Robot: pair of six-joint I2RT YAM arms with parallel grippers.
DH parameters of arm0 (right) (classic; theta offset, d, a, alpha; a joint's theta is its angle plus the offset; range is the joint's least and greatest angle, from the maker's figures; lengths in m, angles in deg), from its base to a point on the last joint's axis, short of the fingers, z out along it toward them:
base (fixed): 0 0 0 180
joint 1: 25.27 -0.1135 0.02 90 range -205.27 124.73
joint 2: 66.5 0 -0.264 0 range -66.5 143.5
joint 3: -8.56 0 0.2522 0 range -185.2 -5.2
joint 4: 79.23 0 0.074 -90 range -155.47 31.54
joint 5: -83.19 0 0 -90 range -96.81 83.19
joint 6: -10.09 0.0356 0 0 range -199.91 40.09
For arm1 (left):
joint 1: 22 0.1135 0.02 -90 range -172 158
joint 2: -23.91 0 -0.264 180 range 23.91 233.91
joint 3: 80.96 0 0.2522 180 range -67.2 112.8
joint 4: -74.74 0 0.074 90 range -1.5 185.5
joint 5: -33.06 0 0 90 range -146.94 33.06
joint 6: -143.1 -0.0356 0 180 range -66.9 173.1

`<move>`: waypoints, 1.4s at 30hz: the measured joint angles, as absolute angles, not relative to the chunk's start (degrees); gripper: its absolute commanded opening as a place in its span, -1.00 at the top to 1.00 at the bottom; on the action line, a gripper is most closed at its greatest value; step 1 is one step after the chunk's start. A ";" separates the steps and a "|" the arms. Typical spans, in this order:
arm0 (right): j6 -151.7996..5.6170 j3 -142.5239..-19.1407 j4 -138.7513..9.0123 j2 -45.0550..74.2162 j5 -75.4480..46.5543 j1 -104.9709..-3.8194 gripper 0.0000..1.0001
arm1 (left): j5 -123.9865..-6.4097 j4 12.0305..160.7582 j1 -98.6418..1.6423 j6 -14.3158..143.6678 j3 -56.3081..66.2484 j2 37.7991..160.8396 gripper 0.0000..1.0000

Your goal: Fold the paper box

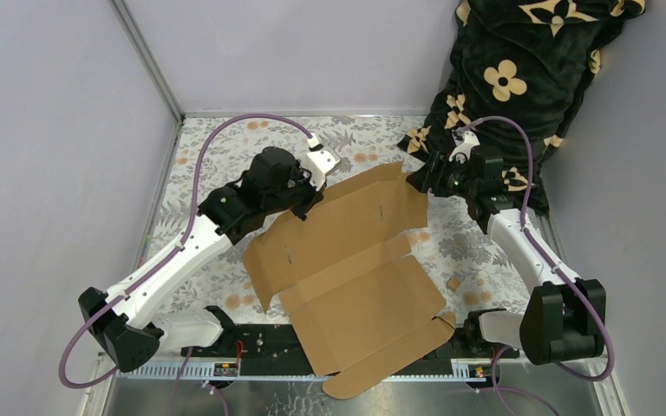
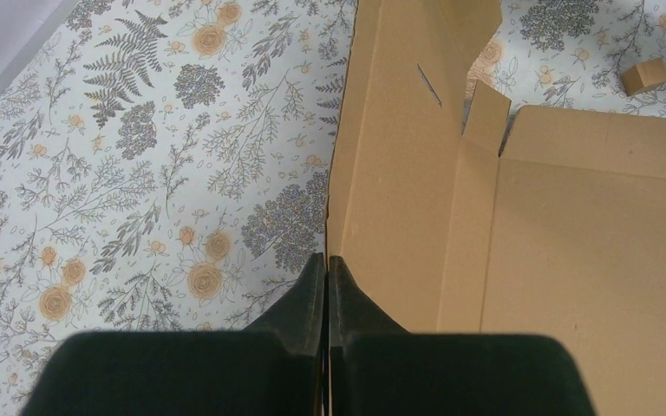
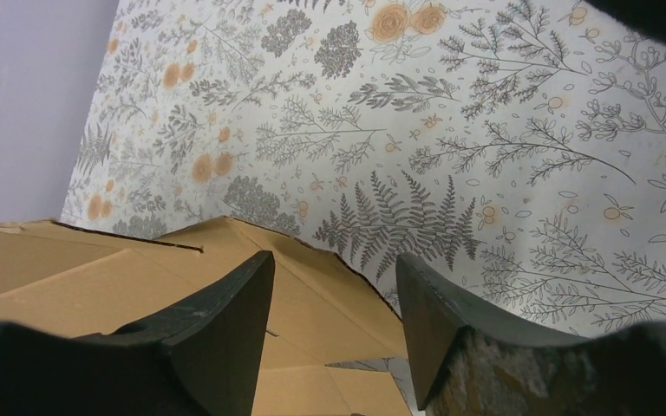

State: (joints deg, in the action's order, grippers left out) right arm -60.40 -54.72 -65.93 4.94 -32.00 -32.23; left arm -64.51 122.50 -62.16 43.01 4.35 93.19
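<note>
On the table [image 1: 217,147], the paper box [image 1: 364,269] lies opened out as one cut sheet. It covers the middle and reaches from the far middle down to the near edge, where its rounded end flap sticks out past the edge.

Its long axis runs from the far side to the near side, leaning a little to the right at the near end. The narrow strip with the two slits points to the far side, and the big plain panel and closing flap point to the near side.

The left gripper [image 2: 325,260] is at the far left edge of the sheet. Its fingers are pressed together and the thin cardboard edge runs straight in between them, so it looks like a pinch on that edge.

The right gripper [image 3: 334,257] is at the far right corner of the sheet. Its fingers stand apart, one over the cardboard and one over the table, and they have hold of nothing.

I judge the task to be near its start. Only the far wall is raised, held up by the left gripper with its crease clearly bent; no tab sits in a slit and the other creases are almost flat. Most of the work is left: raising the side walls, tucking the tabs and bringing the lid over.
</note>
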 measured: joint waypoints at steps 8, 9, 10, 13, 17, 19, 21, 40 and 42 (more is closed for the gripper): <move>-60.88 -53.10 -66.61 5.79 -34.79 -32.19 0.61 | -63.75 122.61 -62.14 42.53 5.22 94.94 0.95; -60.95 -52.88 -66.61 5.70 -35.12 -32.19 0.67 | -63.33 122.56 -62.14 42.40 5.64 95.59 0.95; -61.05 -52.59 -66.59 5.49 -35.41 -32.25 0.72 | -62.85 122.61 -62.14 42.22 6.16 96.38 0.95; -61.64 -51.76 -66.13 4.22 -35.47 -32.23 0.74 | -61.49 122.61 -62.14 41.92 7.61 98.63 0.95; -61.88 -51.24 -63.92 1.77 -35.41 -32.21 0.76 | -59.44 122.50 -62.14 41.59 9.09 101.32 0.95; -61.91 -51.24 -62.24 0.50 -35.43 -32.21 0.77 | -58.32 122.52 -62.14 41.37 10.21 103.02 0.95; -61.88 -51.24 -60.47 -0.70 -35.45 -32.23 0.78 | -57.36 122.52 -62.07 41.02 11.43 104.88 0.95; -56.40 -52.27 -50.90 -9.44 -35.82 -37.26 0.89 | -60.16 115.72 -55.69 43.99 13.14 112.03 0.96; -55.90 -52.27 -50.92 -9.55 -34.44 -38.44 0.91 | -60.14 114.48 -55.65 44.47 12.44 112.14 0.96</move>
State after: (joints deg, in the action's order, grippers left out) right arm -55.90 -52.27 -50.92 -9.55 -34.44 -38.44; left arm -60.14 114.48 -55.65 44.47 12.44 112.14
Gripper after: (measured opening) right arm 0.083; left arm 0.024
